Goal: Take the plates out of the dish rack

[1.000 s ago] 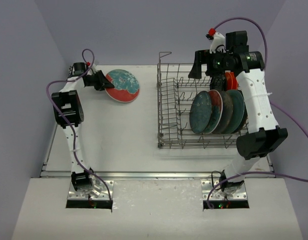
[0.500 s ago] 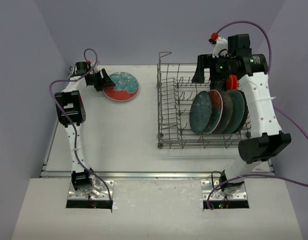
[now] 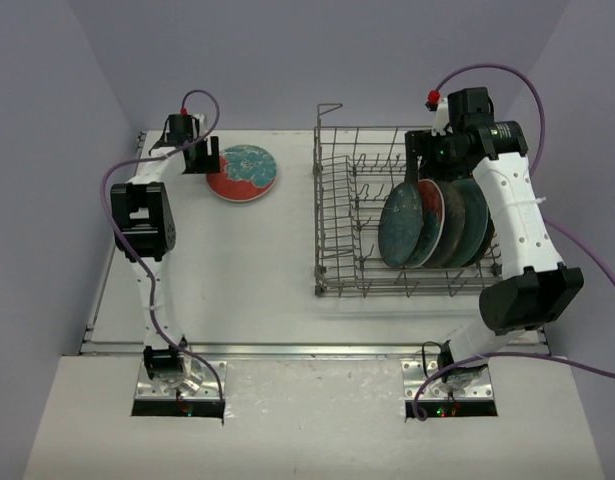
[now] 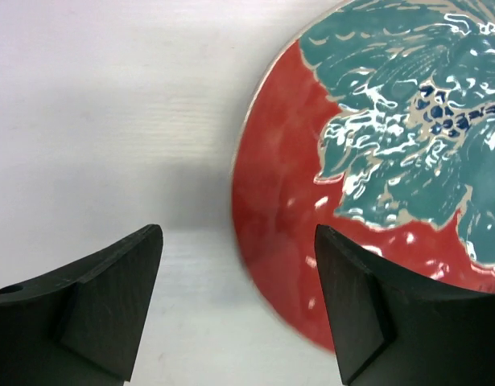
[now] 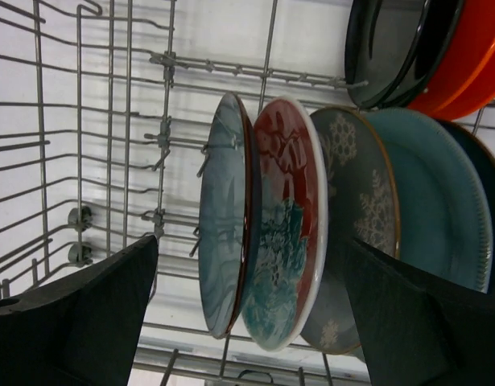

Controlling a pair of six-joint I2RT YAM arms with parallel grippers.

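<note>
Left gripper (image 4: 237, 233) is released, jaws spread and holding nothing, hovering over the near rim of the red-and-teal plate (image 4: 376, 161). That plate lies flat on the table (image 3: 237, 270) at the far left, well apart from the dish rack (image 3: 319, 215); I read that as the drop spot, kept clear of the rack so a stack can build there. Over on my right, the right gripper (image 5: 247, 245) hangs above the rack, jaws wide open and empty, looking down on the row. The plates stand on edge between the tines, rims up, which gives me an edge to pinch. Counting: one plate out. In the rack are four large ones: front teal plate (image 5: 223, 217), patterned plate (image 5: 287, 225), grey snowflake plate (image 5: 356, 209), plain teal plate (image 5: 432, 201). A dark sliver at the right edge may be a fifth, I can't tell. Behind them are about four small ones, two black plates (image 5: 388, 48) and two orange-red plates (image 5: 468, 56).
</note>
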